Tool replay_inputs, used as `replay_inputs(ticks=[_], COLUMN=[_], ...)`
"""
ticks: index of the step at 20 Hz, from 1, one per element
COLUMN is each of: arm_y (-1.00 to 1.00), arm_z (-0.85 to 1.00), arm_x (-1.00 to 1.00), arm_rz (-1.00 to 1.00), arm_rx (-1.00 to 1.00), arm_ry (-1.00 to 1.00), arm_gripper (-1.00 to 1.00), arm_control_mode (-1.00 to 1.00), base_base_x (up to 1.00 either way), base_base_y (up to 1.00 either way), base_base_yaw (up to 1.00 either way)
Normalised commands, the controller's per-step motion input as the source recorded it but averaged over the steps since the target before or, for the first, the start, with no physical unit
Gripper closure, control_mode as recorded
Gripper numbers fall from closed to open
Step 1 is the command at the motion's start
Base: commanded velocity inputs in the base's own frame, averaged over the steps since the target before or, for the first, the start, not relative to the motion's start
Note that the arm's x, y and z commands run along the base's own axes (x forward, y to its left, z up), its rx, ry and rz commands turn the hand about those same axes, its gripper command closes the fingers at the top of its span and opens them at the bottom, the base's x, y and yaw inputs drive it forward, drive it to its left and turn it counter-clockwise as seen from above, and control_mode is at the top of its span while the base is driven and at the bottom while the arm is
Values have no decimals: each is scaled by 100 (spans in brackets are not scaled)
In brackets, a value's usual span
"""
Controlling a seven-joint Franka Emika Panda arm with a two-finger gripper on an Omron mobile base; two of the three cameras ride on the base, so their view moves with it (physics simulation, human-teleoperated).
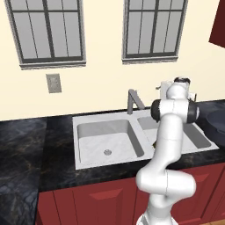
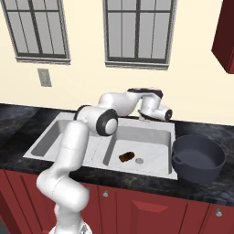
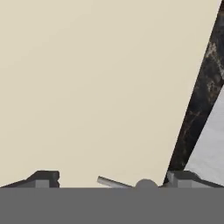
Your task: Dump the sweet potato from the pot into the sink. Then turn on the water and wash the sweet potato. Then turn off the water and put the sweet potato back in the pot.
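Cream wall [image 1: 105, 83], two windows [image 1: 47, 30]

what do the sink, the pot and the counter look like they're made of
Sink: looks like pale grey marble or stone, going by the faint veining, matte finish.
Pot: probably dark blue-grey metal or enamel, smooth and dull with no bright glints.
Counter: black stone with pale veins, like polished granite or marble.

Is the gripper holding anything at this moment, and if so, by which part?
Nothing is held. The gripper is open near the faucet handle; the sweet potato lies in the sink, and the pot sits on the counter.
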Motion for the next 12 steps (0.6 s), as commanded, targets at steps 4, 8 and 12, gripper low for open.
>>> replay_inputs(ticks=[4,8,12], arm_y=[-10,0,5], arm_z=[-14,-9,47], arm_x=[-100,-100,-89], arm_rz=[-8,-10,-18], arm_rx=[-5,-21,-27], arm_ry=[0,6,23], arm_gripper=[-100,-100,-100], arm_control_mode=[-100,-100,-100], base_base_x=[0,0,0], base_base_y=[0,0,0], base_base_yaw=[0,0,0])
